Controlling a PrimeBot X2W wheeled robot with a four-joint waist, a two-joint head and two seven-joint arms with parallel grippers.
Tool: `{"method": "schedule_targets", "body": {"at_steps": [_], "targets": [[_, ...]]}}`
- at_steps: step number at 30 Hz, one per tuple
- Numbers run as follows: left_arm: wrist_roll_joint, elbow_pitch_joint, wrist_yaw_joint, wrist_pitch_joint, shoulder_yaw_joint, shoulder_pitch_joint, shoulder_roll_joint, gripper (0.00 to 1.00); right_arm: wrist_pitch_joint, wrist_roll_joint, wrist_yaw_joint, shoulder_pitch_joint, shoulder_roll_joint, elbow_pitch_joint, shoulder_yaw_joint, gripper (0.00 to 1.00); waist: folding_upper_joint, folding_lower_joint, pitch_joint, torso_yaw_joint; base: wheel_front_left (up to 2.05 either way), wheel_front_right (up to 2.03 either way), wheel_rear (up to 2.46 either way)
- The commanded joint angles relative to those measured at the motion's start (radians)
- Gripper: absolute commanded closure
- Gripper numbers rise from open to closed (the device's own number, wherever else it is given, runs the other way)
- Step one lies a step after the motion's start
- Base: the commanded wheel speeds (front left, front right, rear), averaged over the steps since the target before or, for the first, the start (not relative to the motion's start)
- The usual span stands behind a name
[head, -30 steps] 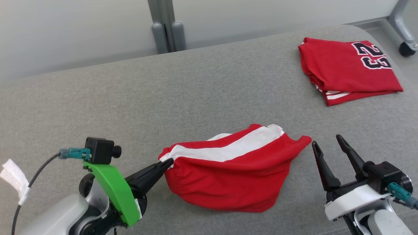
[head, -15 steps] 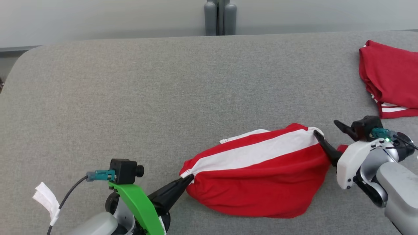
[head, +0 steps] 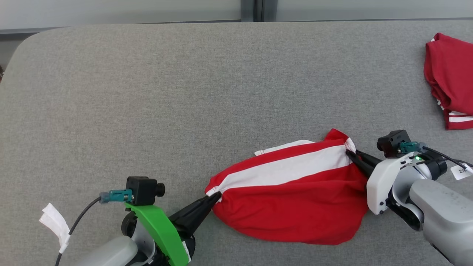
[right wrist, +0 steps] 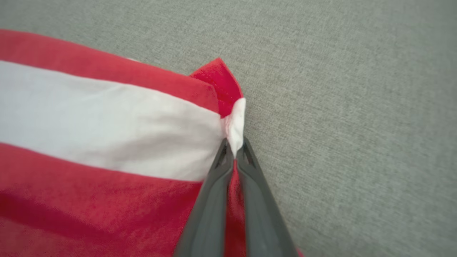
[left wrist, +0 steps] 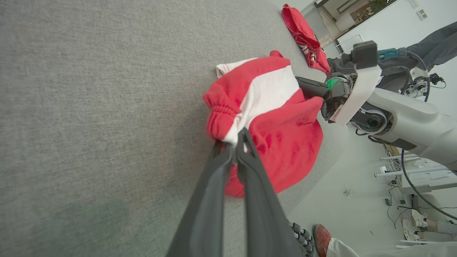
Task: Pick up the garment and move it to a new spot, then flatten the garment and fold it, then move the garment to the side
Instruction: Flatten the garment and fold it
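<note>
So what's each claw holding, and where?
Both hold the red-and-white garment: left claw pinches its gathered end, right claw the opposite end's white stripe.

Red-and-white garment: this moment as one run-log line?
left gripper: shut on red-and-white fabric garment, left end | right gripper: shut on its white-stripe end | garment: bunched on grey fabric table | folded red jersey: far right

— That garment (head: 295, 207), what's it like?
— Red, with a broad white band running end to end. It's bunched and baggy, not flat.
— And where?
— Lying crosswise on the grey surface (head: 147, 92), close to its edge. The left gripper (head: 217, 194) pinches one end of the band, the right gripper (head: 349, 152) the other, jaws closed.
</note>
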Motion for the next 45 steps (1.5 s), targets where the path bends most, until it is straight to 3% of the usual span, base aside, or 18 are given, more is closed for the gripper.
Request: {"method": "schedule_targets", "body": {"at_steps": [1,8,15,21,25,29,37,45], "targets": [[0.011,0.006,-0.003,-0.018,-0.002,-0.016,0.005,1.0,-0.021,0.009,-0.003,-0.016,-0.014,0.018,0.013,1.0,0.0,0.0,-0.006,-0.01,0.0,0.0,0.0],[0.062,0.028,-0.003,-0.114,0.019,-0.064,0.04,1.0,-0.125,0.014,-0.003,-0.104,-0.053,0.012,0.026,1.0,0.0,0.0,-0.048,-0.067,0.0,0.0,0.0],[0.203,0.054,-0.002,-0.14,0.078,-0.308,0.073,1.0,-0.169,-0.02,-0.003,-0.274,-0.087,-0.025,-0.089,1.0,0.0,0.0,-0.019,-0.145,0.0,0.0,0.0],[0.384,0.122,-0.002,-0.172,0.146,-0.635,0.005,1.0,-0.171,-0.133,-0.003,-0.43,-0.064,-0.109,-0.306,1.0,0.0,0.0,0.083,-0.193,0.0,0.0,0.0],[0.492,0.161,-0.002,-0.186,0.198,-0.731,-0.057,1.0,-0.171,-0.221,-0.003,-0.43,-0.019,-0.169,-0.434,1.0,0.0,0.0,0.138,-0.224,0.0,0.0,0.0],[0.517,0.16,-0.002,-0.186,0.233,-0.625,-0.079,1.0,-0.171,-0.265,-0.003,-0.335,0.024,-0.194,-0.441,1.0,0.0,0.0,0.158,-0.245,0.0,0.0,0.0],[0.527,0.137,-0.002,-0.187,0.309,-0.201,-0.098,1.0,-0.172,-0.225,-0.003,-0.068,0.061,-0.17,-0.393,1.0,0.0,0.0,0.147,-0.236,0.0,0.0,0.0],[0.65,0.044,-0.002,-0.187,0.408,0.118,-0.176,1.0,-0.172,-0.267,-0.003,0.214,0.082,-0.266,-0.589,1.0,0.0,0.0,0.086,-0.184,0.0,0.0,0.0]]}}
